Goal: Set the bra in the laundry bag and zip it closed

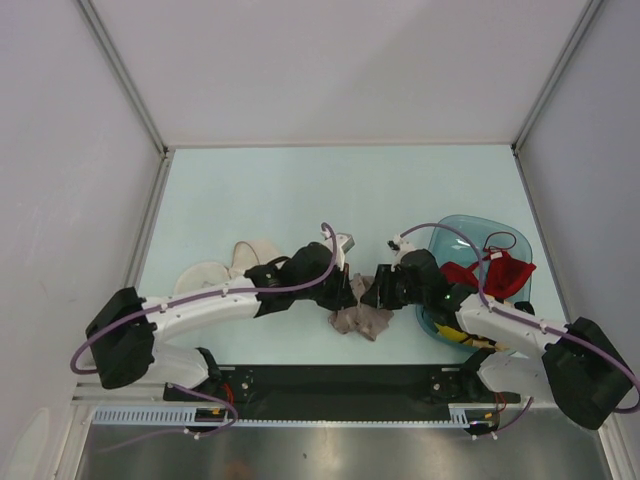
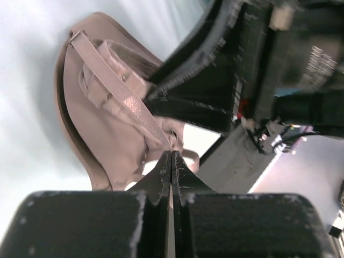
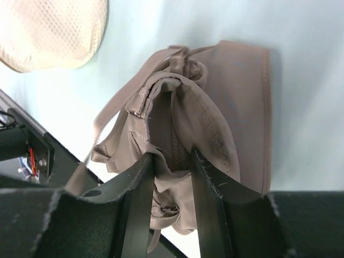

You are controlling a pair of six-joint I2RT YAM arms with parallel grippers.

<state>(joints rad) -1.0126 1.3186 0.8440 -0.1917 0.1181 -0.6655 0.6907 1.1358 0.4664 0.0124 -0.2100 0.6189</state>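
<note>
The left fingers point(image 2: 161, 180) pinch shut on the bra point(image 2: 102, 123) edge; the right fingers point(image 3: 141, 185) stand part open at its fold.

no readable text, labels or numbers
</note>
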